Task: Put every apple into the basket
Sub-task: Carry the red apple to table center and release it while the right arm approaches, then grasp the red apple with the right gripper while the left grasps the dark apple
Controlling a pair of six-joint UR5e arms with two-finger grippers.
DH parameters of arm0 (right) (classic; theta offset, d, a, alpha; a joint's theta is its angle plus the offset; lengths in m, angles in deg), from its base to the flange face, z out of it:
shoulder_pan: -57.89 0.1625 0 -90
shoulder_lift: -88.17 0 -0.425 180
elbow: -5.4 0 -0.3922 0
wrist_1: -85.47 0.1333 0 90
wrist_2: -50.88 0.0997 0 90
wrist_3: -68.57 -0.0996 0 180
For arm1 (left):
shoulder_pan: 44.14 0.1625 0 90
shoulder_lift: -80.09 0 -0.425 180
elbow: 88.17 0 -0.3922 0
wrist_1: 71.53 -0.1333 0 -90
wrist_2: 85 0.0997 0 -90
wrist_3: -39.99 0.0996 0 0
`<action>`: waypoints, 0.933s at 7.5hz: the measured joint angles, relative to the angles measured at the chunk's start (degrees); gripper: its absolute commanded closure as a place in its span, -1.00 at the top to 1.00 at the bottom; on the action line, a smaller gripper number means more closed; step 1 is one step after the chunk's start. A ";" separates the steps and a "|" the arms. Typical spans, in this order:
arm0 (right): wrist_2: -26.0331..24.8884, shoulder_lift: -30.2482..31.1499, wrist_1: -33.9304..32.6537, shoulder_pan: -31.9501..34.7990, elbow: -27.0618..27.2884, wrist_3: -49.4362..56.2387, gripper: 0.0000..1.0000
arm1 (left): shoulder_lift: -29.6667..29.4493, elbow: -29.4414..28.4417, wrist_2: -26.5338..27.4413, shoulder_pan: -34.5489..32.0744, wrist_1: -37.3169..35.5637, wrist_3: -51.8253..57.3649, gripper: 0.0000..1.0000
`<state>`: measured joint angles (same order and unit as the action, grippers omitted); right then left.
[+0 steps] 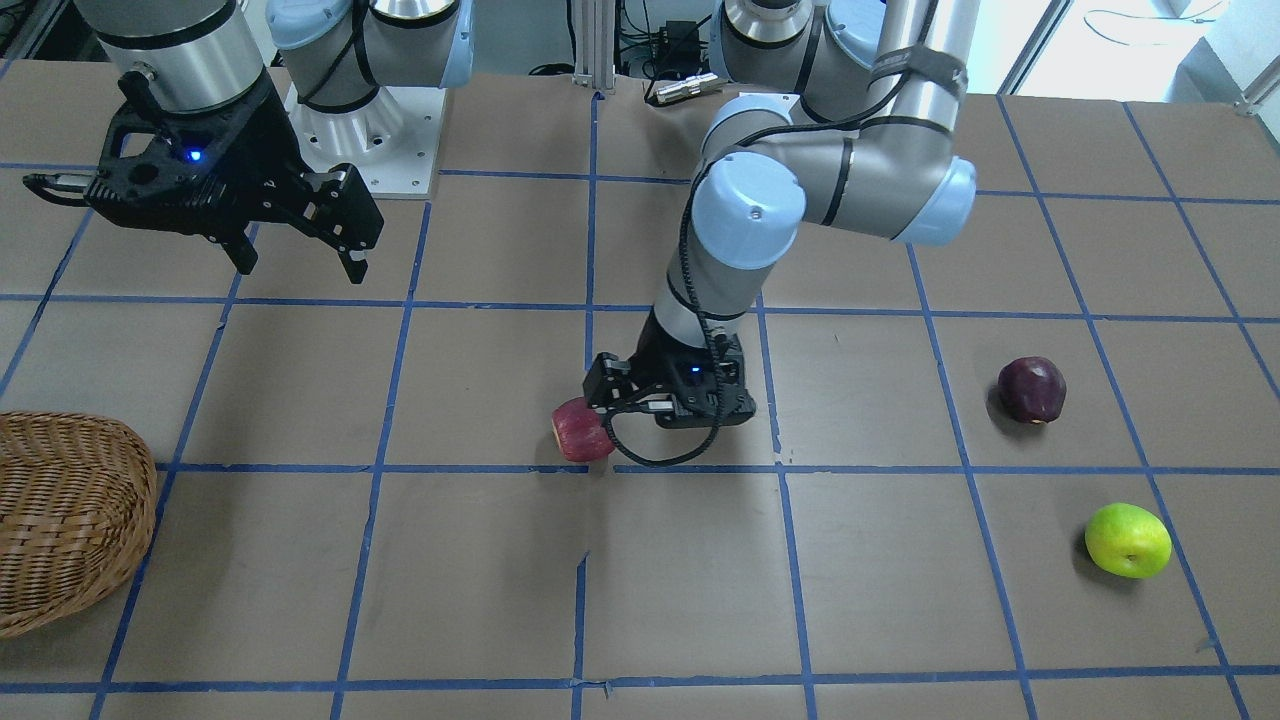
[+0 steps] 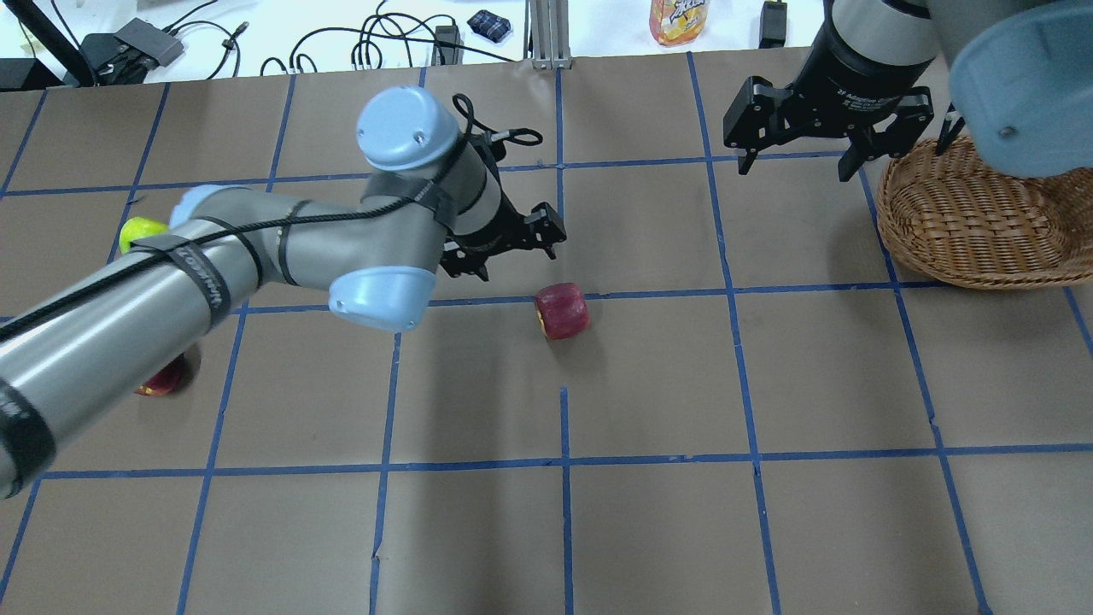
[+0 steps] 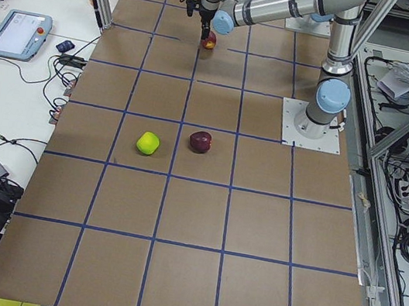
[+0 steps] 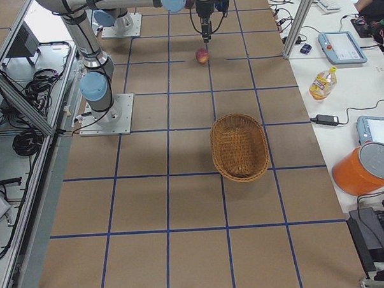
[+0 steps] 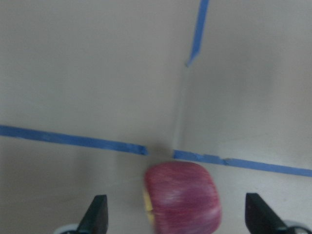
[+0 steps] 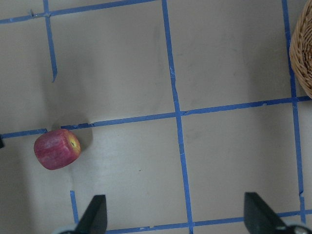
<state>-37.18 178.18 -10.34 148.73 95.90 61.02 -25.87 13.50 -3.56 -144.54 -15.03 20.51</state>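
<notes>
- Red with yellowish streaks, the red apple (image 1: 581, 431) lies on its side on the brown paper of the table (image 1: 480, 590), near the middle, by a crossing of the blue tape lines (image 1: 400, 468); it is well apart from the basket (image 2: 939, 248).
- The left gripper (image 2: 515, 254) hangs low, just beside and over this apple; in the left wrist view we see its two fingers (image 5: 97, 214) spread wide, with the apple between them and farther down; we see no contact, so the jaws stand apart and grip nothing.
- The maroon apple (image 1: 1032, 389) and the yellow-green apple (image 1: 1128, 540) rest on the table's half at the robot's left; they are near each other but apart, and far from the basket.
- The basket, woven of light-brown wicker, sits at the table's end on the robot's right; all three apples lie outside it.
- The right gripper (image 2: 794, 168) hangs above the table just beside the basket; we see its jaws wide apart, with nothing between them.
</notes>
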 measured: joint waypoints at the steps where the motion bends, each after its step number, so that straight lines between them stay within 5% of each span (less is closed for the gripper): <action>1: 0.72 -0.61 -0.11 0.16 0.08 -0.15 1.00 | 2.30 -1.54 3.44 4.95 7.96 7.76 1.00; 3: 2.16 -3.42 -2.38 2.43 0.16 -0.51 1.00 | 4.97 -1.28 10.64 15.80 14.94 23.06 1.00; 7: 1.43 -16.22 -16.74 14.49 0.68 -8.06 1.00 | 4.10 3.26 11.52 40.07 13.40 51.07 1.00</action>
<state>-35.74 161.96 -27.08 163.23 96.58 52.96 -21.77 16.75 7.96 -104.47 -1.63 71.58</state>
